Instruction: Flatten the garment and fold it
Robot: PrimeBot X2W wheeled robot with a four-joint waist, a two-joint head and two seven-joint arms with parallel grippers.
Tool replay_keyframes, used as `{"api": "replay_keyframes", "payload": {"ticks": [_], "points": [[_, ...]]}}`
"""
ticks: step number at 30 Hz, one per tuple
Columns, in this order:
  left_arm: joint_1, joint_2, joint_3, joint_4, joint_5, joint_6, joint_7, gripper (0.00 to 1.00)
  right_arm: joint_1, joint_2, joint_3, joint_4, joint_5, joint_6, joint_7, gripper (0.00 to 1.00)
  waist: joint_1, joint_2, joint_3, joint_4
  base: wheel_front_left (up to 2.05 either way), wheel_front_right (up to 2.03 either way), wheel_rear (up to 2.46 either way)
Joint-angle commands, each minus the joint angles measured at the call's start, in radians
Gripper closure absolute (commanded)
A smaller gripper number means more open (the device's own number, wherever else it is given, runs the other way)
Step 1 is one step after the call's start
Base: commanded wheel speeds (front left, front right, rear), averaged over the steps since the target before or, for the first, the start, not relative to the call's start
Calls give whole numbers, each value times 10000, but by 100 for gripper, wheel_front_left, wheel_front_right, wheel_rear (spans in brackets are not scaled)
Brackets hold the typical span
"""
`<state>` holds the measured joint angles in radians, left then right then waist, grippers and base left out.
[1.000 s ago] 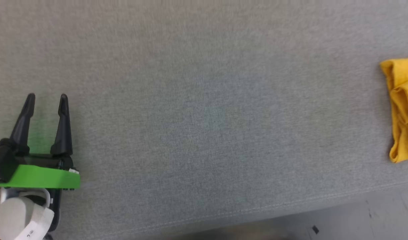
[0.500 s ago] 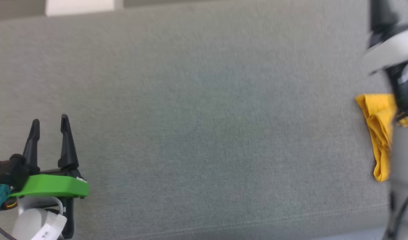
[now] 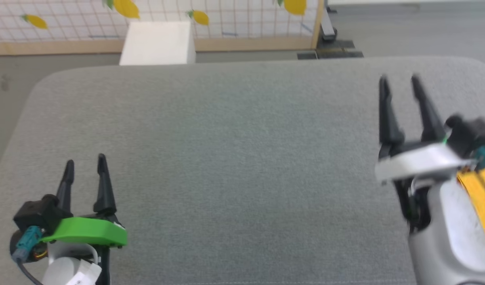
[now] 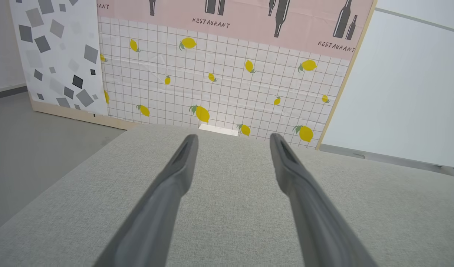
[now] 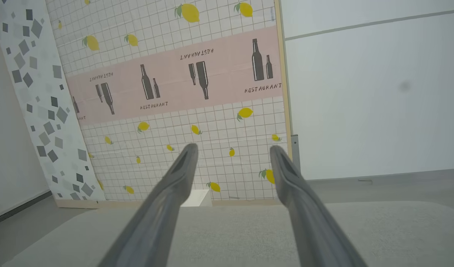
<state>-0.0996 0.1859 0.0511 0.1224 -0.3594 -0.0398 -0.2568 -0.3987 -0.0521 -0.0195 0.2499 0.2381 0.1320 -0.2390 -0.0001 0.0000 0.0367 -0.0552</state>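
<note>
Both your left gripper [image 3: 85, 159] and right gripper [image 3: 399, 77] stand spread and empty above the grey pad [image 3: 242, 158], while the garment [image 3: 480, 190] lies at the pad's right edge, mostly hidden behind the right forearm [image 3: 444, 237], so a blind reach could shove it off the pad.

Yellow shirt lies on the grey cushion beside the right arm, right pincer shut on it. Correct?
No: the right pincer is open and empty, per the right wrist view. The yellow shirt does lie on the grey cushion beside the right arm.
</note>
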Motion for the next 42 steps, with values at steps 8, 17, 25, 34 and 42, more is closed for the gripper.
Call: {"api": "replay_keyframes", "payload": {"ticks": [8,17,25,34,42], "points": [[273,-188,-385,355,104,-19,-32,0,1671,16,-253,270,-28,-13,-220,0,1,0,-656,271,0,0,0],[517,-323,-1079,842,600,-66,-38,0,2985,17,-311,-154,-109,-13,-225,0,1,0,-969,101,0,0,0],[581,-346,-1268,1289,719,163,227,0,3279,18,-181,-39,-446,-13,-195,0,1,0,-897,-35,0,0,0],[549,-321,-1178,1296,548,293,281,0,3267,18,-51,86,-360,-13,-180,0,1,0,-810,-36,0,0,0],[485,-235,-1225,1299,541,305,236,0,3191,18,-16,171,-221,-13,-193,0,1,0,-742,-13,0,0,0]]}}
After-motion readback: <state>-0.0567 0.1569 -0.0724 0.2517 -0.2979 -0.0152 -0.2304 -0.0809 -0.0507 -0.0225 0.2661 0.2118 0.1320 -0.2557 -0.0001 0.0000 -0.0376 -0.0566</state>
